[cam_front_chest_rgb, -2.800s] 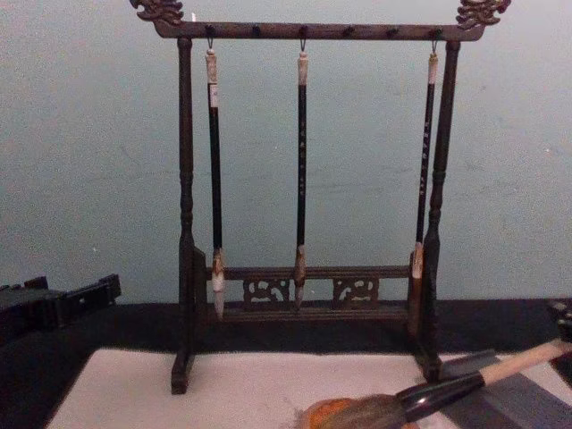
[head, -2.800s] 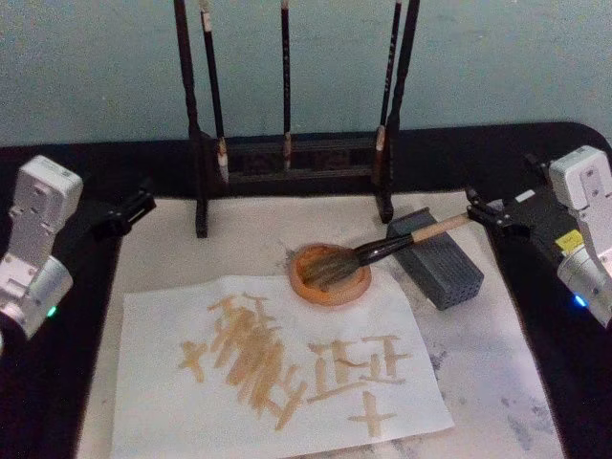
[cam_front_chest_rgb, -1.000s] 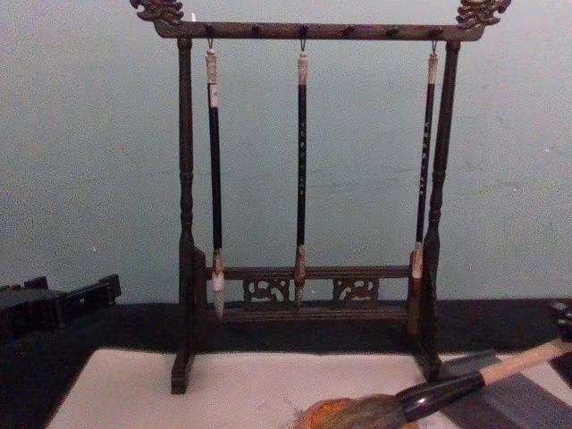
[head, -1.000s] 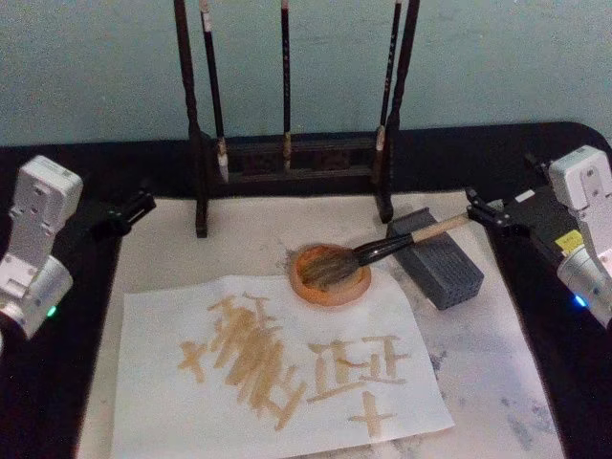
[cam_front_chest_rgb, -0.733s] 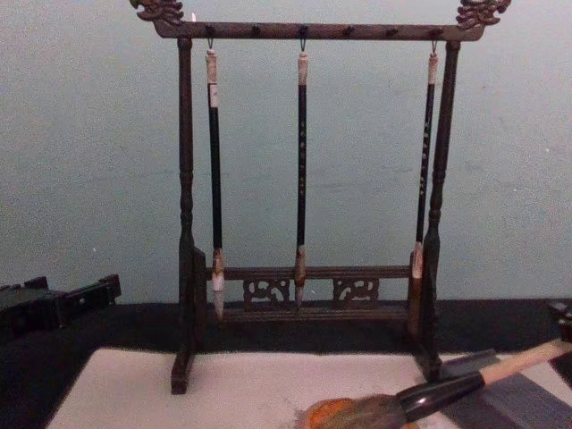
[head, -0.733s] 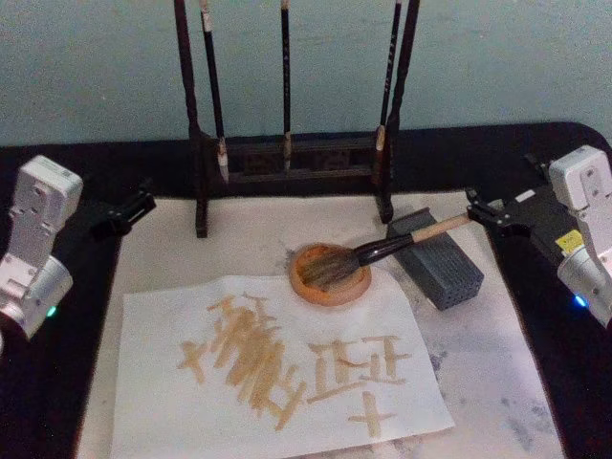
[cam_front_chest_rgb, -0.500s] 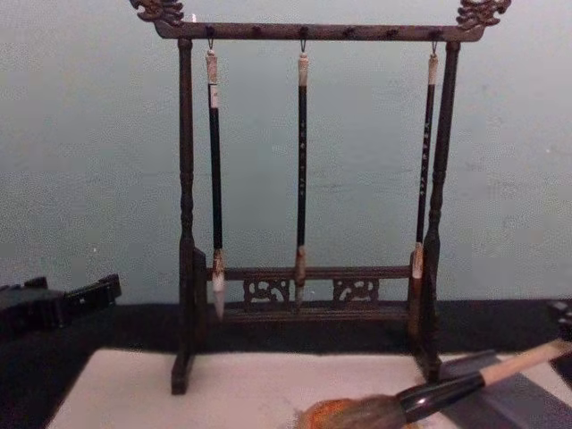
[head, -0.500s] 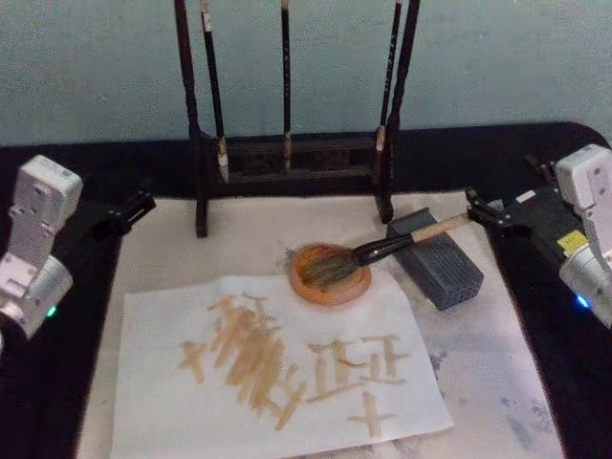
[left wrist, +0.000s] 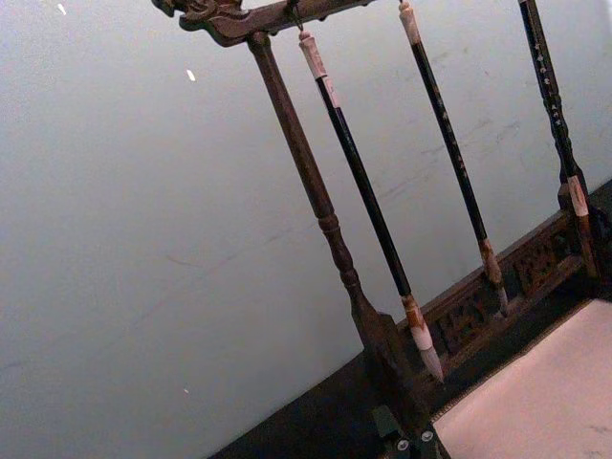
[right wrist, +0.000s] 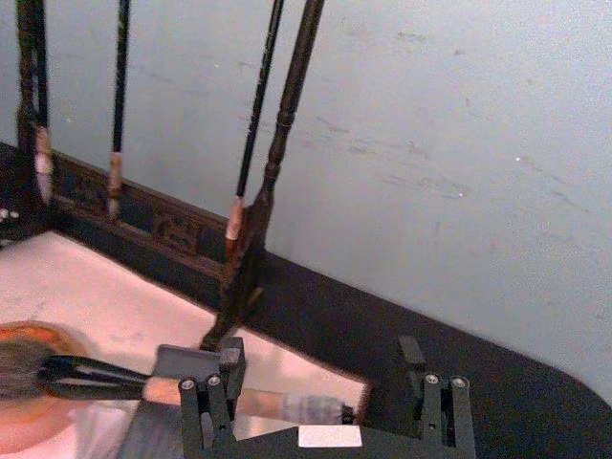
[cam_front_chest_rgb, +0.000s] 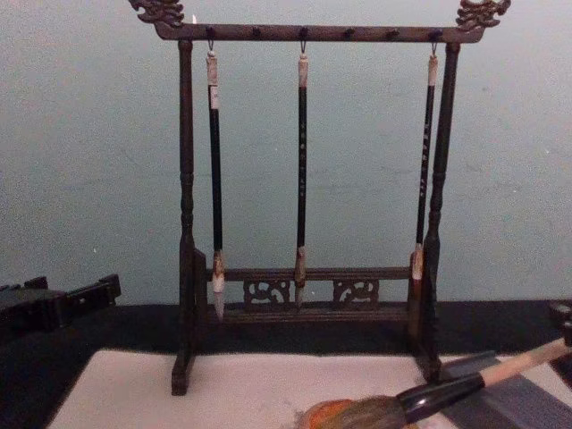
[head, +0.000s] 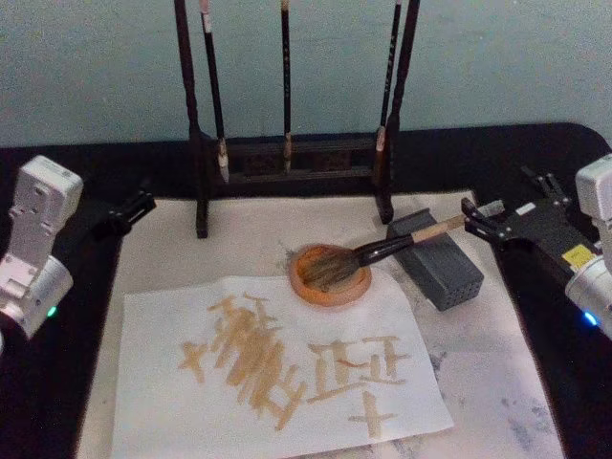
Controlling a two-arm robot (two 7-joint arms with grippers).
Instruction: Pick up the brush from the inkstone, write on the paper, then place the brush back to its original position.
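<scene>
On my left, the left end effector point(head: 142, 204) hangs over the black table point(head: 535, 153) just off the mat's point(head: 249, 239) corner, where it was half a second ago. It is wide open. The rack point(head: 287, 158) with its three thin brushes point(cam_front_chest_rgb: 301, 179), the paper point(head: 172, 411), the orange dish point(head: 330, 297) and the grey block point(head: 449, 273) have not shifted either.

The brush point(head: 397, 246) lies as before. Its bushy head is in the dish, its black collar is over the rim, and its pale handle is propped on the block, pointing to the right.

The change is on my right. The arm's white housing has slid toward the edge of the head view, and the right end effector point(head: 470, 222) has shifted a little at about the same height. It is spread wide, and from the right wrist the handle's tip sits in the gap, closer to one of the fingers point(right wrist: 206, 397) than to the other.

As for writing, the paper carries tan brush strokes, several of them crosses, and I cannot read them as words. A yellow label point(head: 577, 254) on the right arm and a white label point(right wrist: 330, 436) seen from its wrist are too small to read.
</scene>
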